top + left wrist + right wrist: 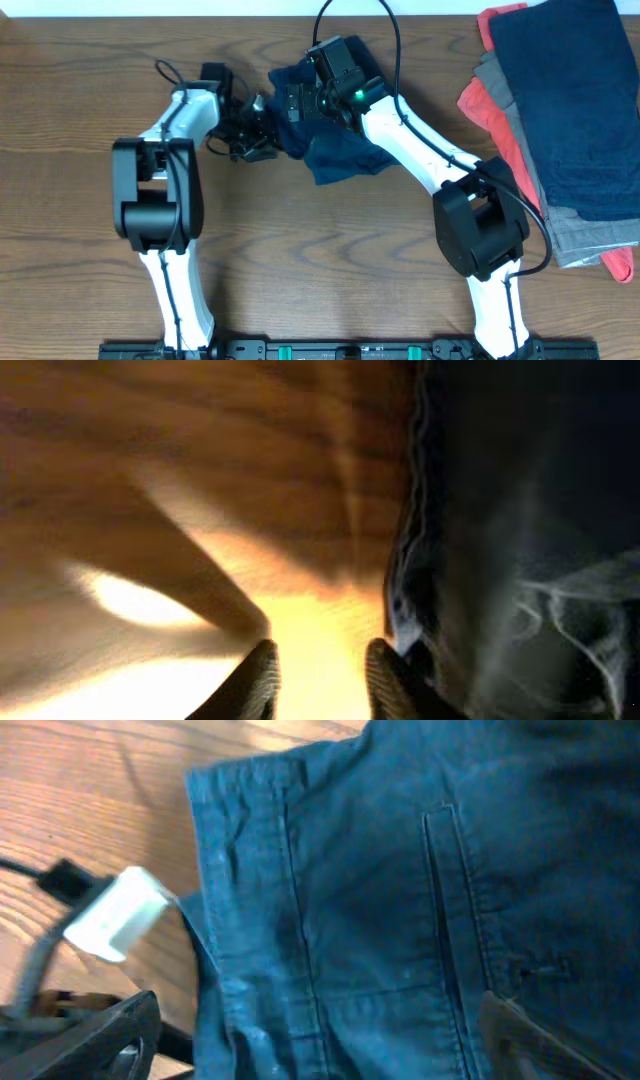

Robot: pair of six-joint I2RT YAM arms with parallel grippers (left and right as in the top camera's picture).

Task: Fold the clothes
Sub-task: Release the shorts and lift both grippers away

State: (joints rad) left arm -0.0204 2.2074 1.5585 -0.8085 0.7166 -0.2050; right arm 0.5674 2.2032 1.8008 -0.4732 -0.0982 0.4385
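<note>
A dark blue pair of shorts (335,150) lies crumpled at the back middle of the wooden table. In the right wrist view it fills the middle and right of the frame, with its waistband and a back pocket (400,920) showing. My right gripper (300,100) hovers over the garment's left part with its fingers (320,1040) spread wide; it is open. My left gripper (255,135) sits just left of the garment's edge. Its fingers (320,680) are open with only bare table between them, and the dark cloth (520,540) lies just to their right.
A stack of folded clothes (560,110) in navy, grey and red lies at the right edge of the table. The wooden table (330,260) extends toward the front. Part of the left arm (115,915) and its cable show in the right wrist view.
</note>
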